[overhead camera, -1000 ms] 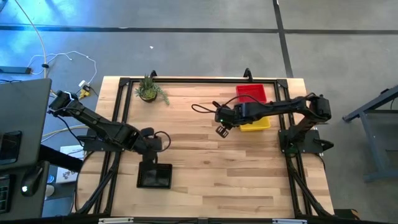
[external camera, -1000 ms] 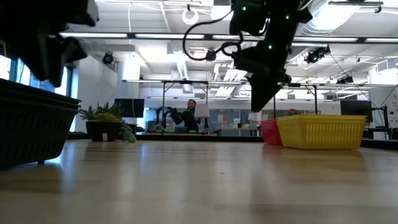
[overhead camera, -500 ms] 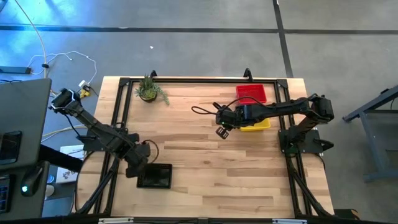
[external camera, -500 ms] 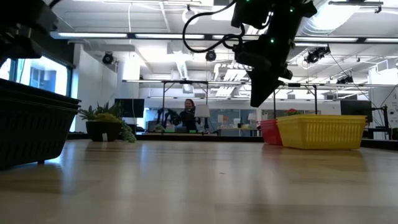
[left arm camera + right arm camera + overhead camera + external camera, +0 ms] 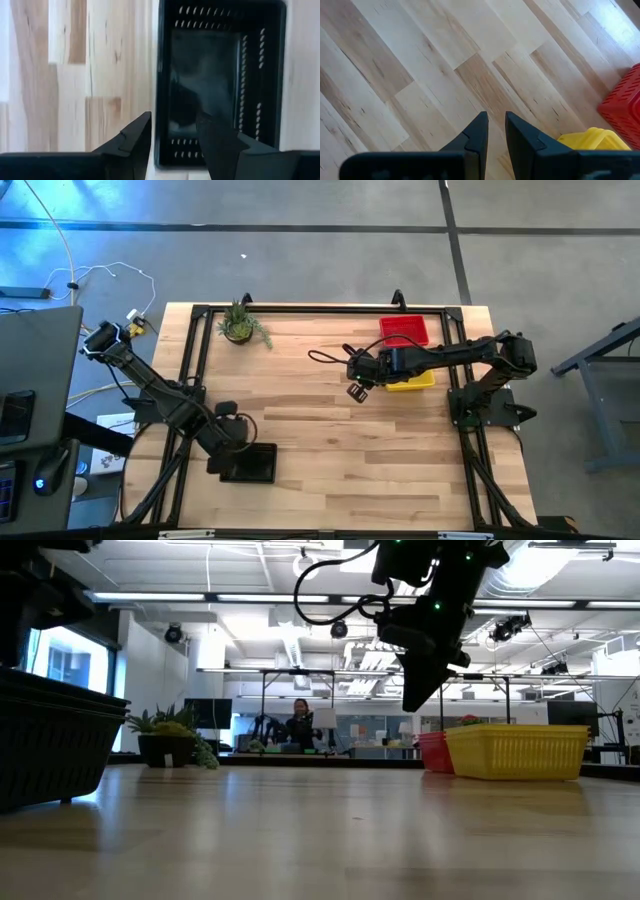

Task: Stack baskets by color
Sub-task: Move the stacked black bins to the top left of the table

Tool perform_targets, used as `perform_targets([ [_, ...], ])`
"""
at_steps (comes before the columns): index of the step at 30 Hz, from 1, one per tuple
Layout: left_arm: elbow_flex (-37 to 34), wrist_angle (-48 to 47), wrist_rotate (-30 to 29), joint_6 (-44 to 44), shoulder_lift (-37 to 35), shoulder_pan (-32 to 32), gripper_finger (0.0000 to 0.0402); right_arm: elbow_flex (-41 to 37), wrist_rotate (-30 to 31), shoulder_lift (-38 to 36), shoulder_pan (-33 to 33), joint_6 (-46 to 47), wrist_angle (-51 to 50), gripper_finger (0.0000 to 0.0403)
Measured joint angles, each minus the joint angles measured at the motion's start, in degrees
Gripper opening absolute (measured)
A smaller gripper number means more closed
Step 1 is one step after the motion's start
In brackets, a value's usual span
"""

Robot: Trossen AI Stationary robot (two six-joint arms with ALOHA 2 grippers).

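Black basket (image 5: 249,464) at about seven o'clock on the bench (image 5: 330,430), near the front edge; yellow basket (image 5: 411,379) and red basket (image 5: 404,331) at about two o'clock, side by side and touching or nearly so. Probably stacks of several each, though impossible to count from above.

Likely light, thin moulded plastic: stiff at the rim, springy in the mesh walls, a little slick. Best taken by pinching one wall just under the rim, one finger inside and one outside; too hard a squeeze could bow the wall or lift a nested stack together.

Left gripper (image 5: 173,137) just above the black basket's far wall, fingers parted by a moderate gap, holding nothing. Right gripper (image 5: 496,131) raised over bare wood at about one o'clock, beside the yellow basket, fingers close together with a narrow gap, empty.

Only from the left wrist: the dark basket's hollow inside and slotted walls. Only from the low view: the right gripper's height above the bench, and a person far behind.
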Motion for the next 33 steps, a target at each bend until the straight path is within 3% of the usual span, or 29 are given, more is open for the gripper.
perform_targets([
  [7, 0.0, 1.5, -0.8, 5.3, 3.0, 4.2, 0.014, 0.0, 0.0, 0.0, 0.0, 0.0, 0.0, 0.0053],
  [12, 0.0, 6.8, 3.1, 10.8, 5.6, 6.6, 0.014, 0.0, 0.0, 0.0, 0.0, -0.3, -0.1, 0.0053],
  [24, 0.0, 7.7, 3.9, 11.7, 13.6, 9.4, 0.0139, 0.0, 0.0, 0.0, 0.0, -1.5, -0.5, 0.0053],
  [28, 0.0, 7.8, 4.7, 14.7, 15.8, 10.7, 0.0117, 0.0, 0.0, 0.0, 0.0, -1.5, -0.5, 0.0053],
  [33, 0.0, 9.5, 6.8, 18.9, 17.2, 13.2, 0.0054, 0.0, 0.0, 0.0, 0.0, -1.5, -0.5, 0.0053],
])
